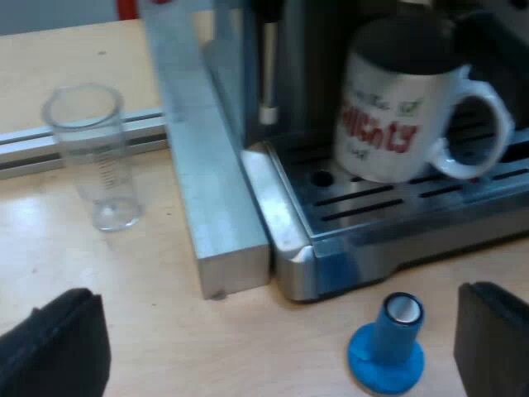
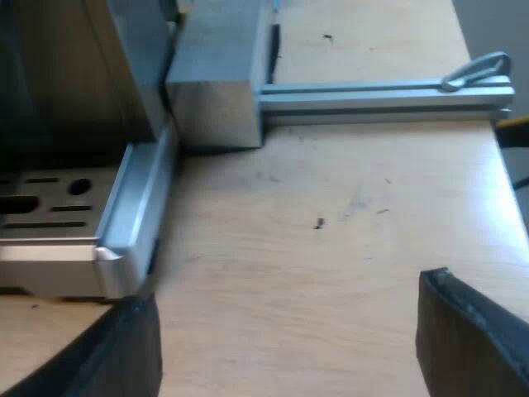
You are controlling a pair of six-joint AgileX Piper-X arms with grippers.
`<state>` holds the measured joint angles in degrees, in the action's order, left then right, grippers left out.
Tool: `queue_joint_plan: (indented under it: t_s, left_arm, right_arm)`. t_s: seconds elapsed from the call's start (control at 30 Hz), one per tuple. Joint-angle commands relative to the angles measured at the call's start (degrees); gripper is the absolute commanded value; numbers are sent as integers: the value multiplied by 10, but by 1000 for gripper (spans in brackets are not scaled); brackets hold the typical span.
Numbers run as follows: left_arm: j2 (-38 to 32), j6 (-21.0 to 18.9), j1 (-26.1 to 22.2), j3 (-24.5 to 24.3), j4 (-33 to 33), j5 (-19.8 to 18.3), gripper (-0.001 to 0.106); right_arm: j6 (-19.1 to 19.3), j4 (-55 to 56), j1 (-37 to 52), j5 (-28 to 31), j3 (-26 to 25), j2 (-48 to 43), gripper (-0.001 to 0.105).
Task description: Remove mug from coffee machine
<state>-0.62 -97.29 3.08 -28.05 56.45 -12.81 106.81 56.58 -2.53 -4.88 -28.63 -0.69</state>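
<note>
White mug (image 1: 397,124) with red lettering stands upright on espresso machine (image 1: 289,50) drip tray (image 1: 388,211). Blue tamper (image 1: 387,347) on worktop (image 1: 124,273) just beside tray front. Measuring glass (image 1: 95,157) upright on worktop, metal bar (image 1: 207,182) between it and machine. Left pincer (image 1: 273,347) spread wide, gripping nothing.

I read one large red word across the side of the white mug (image 1: 388,124) on the espresso machine's drip tray (image 1: 364,211). It seems to end in "nty" or "hty", but I cannot make out the whole word. The small dark print above and below it is too fine to read. The measuring glass (image 1: 99,157) has graduation marks, with figures too faint to tell.
</note>
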Motion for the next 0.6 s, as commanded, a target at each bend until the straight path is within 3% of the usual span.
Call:
queue_joint_plan:
  t_s: [0.03,0.23,0.33,0.6]
  left_arm:
    - [-62,-15,1,-8,-2,-21,86]
    - [-23,-18,41,-22,-13,-40,86]
    - [-6,-18,79,-22,-42,-55,86]
    - [38,-11,144,-22,-106,-86,86]
  right_arm:
    - [1,-6,2,-16,-22,-8,66]
    - [4,18,2,-29,-64,39,66]
    - [16,23,-15,-86,-104,102,66]
    - [69,24,-103,-104,-145,201,66]
